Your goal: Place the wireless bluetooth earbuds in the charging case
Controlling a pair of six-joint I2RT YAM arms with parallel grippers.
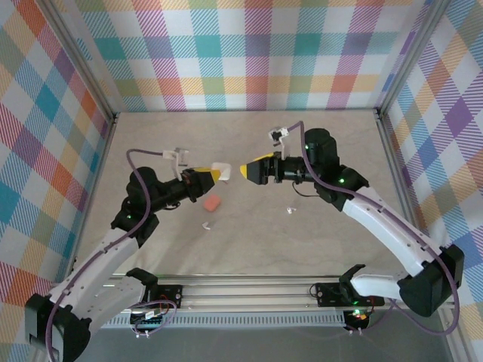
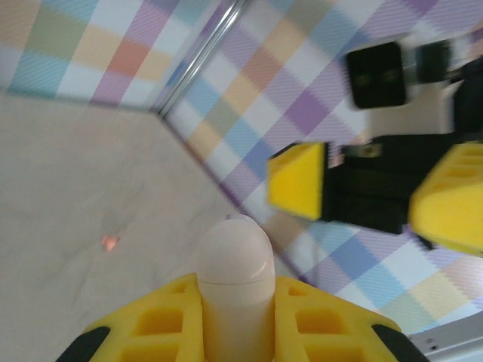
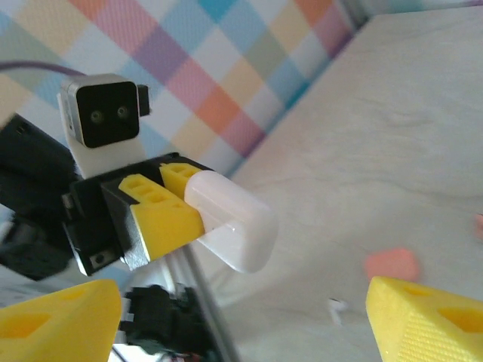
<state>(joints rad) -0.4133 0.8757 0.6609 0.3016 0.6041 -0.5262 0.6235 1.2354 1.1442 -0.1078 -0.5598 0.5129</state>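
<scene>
My left gripper (image 1: 212,176) is shut on a white pebble-shaped charging case (image 1: 222,170) and holds it above the table; in the left wrist view the case (image 2: 234,271) stands up between the yellow fingers (image 2: 147,332). Facing it from the right, my right gripper (image 1: 245,170) is open and holds nothing, a short gap away from the case (image 3: 230,220). Two white earbuds lie on the table, one (image 1: 206,225) in front of the left arm, the other (image 1: 288,209) under the right arm. A tiny orange earbud (image 2: 110,242) lies farther off.
An orange case (image 1: 213,202) lies on the table just below the raised white case. Checked walls with metal posts enclose the marble-look table (image 1: 249,249) on three sides. A rail (image 1: 249,290) with the arm bases runs along the near edge.
</scene>
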